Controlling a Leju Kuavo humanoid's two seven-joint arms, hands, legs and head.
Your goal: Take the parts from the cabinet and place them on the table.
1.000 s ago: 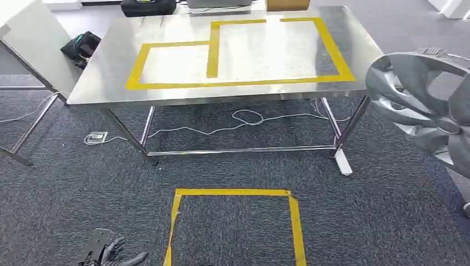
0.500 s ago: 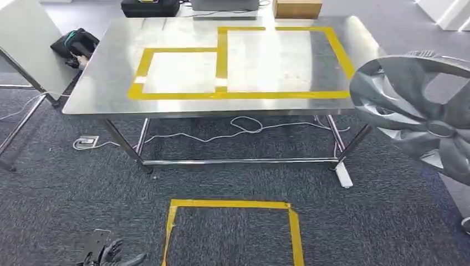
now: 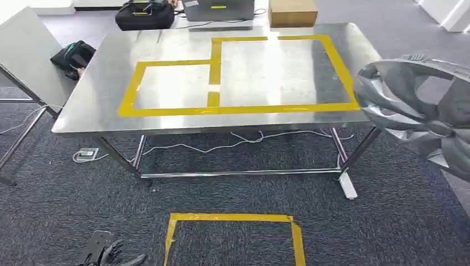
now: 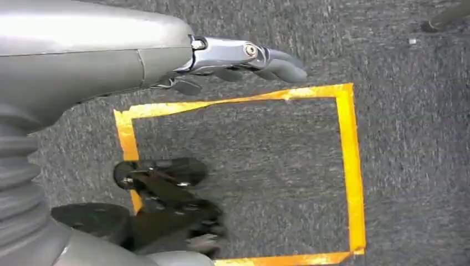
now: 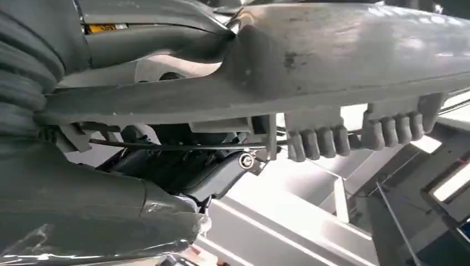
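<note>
steel table (image 3: 100, 100) before wheel cover (image 3: 421, 111)

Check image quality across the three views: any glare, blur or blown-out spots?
Head view: sharp overall; ceiling light glares off the steel table inside the yellow tape; the wheel cover at the right edge is slightly soft. Left wrist view: carpet and left hand evenly lit, mild softness. Right wrist view: wheel cover very close and soft, with blown-out white patches behind it.

Dark grey carpet (image 3: 66, 194) bears a yellow tape square (image 3: 233, 238); beyond, perhaps a cardboard box (image 3: 292, 12)
</note>
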